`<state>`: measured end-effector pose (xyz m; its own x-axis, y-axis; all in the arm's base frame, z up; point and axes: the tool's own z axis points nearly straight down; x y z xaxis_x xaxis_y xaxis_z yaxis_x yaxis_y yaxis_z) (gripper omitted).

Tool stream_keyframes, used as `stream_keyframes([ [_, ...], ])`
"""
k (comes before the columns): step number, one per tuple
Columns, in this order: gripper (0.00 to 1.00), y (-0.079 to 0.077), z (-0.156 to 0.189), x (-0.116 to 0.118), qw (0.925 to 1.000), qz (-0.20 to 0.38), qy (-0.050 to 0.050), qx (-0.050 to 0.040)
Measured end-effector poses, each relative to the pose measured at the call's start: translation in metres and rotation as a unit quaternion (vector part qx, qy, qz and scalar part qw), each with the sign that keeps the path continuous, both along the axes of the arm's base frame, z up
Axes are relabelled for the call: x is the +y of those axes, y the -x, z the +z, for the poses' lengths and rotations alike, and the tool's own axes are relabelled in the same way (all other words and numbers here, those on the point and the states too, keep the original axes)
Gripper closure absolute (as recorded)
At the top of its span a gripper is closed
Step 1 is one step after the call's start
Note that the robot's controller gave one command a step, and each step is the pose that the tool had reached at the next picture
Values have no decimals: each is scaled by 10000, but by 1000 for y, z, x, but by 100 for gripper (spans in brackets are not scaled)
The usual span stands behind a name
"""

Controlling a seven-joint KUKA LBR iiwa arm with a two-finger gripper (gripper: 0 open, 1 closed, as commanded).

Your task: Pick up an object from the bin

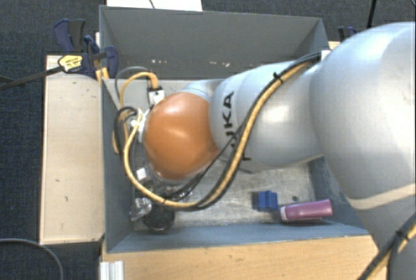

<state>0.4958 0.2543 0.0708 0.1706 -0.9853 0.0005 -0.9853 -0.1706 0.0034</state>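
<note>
Gripper (pixel 148 212) sits low in the bin's near-left corner, close to the near wall and the left wall. Only some metal parts and a dark round shape (pixel 160 220) show there, under the wrist. Can't tell if that dark shape belongs to the gripper or is a loose thing. Open or closed: can't tell, the wrist hides the tip. Nothing can be made out as held.

Just above the gripper, the orange cover (pixel 179 136) on the wrist, rounded and glossy, hides part of the left half of the bin floor. Yellow and black cables (pixel 132 149) loop round the cover's left side, pass under it near the gripper, then run up along the arm toward the right. The silver arm (pixel 292 116) comes in from the right over the bin's right wall and slants down and left, covering the middle and right of the floor.

Loose things in the clear: a small blue block (pixel 264 200) on the floor near the near wall, right of centre. Just beside it to the right lies a purple tube (pixel 305 210), on its side along the near wall. Touching or not, can't tell. Both are well apart from the gripper, off to its right.

The grey bin (pixel 208 32) shows a bare far wall.
</note>
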Motion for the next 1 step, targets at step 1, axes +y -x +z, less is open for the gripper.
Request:
stream_keyframes([
  [1,100,-1,125,1,10000,-30,-29,-49],
])
